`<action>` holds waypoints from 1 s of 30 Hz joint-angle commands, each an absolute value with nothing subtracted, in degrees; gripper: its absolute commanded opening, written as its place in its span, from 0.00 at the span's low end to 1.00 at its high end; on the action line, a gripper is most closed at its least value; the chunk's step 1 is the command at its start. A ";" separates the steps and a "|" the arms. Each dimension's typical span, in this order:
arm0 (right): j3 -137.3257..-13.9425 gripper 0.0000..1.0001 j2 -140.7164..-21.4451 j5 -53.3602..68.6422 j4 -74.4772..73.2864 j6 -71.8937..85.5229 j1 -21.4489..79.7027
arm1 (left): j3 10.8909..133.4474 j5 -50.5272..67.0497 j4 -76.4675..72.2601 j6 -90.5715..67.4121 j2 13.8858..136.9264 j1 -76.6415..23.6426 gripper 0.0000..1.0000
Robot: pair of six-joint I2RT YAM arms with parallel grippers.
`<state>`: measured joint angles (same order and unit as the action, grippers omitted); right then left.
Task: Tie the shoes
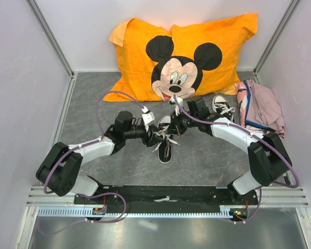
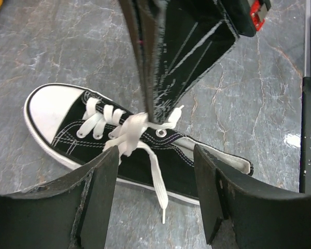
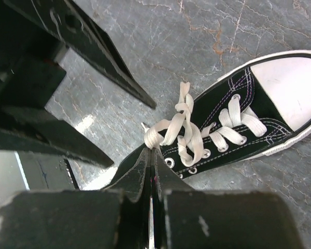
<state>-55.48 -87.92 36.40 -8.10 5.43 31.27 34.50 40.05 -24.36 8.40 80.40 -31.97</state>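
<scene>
Shoe [image 2: 181, 176] lies beneath both grippers. The right gripper [image 3: 151, 151] has its fingers pressed together on the lace [image 3: 171, 129], and the left gripper [image 2: 155, 151] has its fingers spread apart, straddling the lacing.

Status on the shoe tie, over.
Left gripper open above near shoe. Right gripper shut on its lace, no bow yet. Second shoe far right, not in the way.

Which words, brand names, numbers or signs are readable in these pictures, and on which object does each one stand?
No text is readable in any view.
Orange pillow: only a cartoon mouse face, no words.
Near shoe: no brand or number shows.
Far shoe: too small to tell.
White tags on the arm cables: too small to read.
</scene>
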 commanded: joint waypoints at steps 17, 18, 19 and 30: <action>-53.26 0.00 -88.33 37.88 -2.02 11.16 31.11 | 34.89 35.42 -35.59 1.06 86.04 -34.63 0.45; -53.26 0.00 -88.42 37.97 -1.85 11.42 31.11 | 34.98 35.33 -35.77 0.71 86.22 -34.72 0.45; -53.17 0.00 -88.42 37.97 -1.50 11.95 31.11 | 34.98 34.90 -35.95 0.53 86.31 -34.72 0.45; -52.65 0.00 -89.03 38.67 -0.44 14.06 31.11 | 36.21 33.75 -37.18 -2.72 88.24 -34.89 0.25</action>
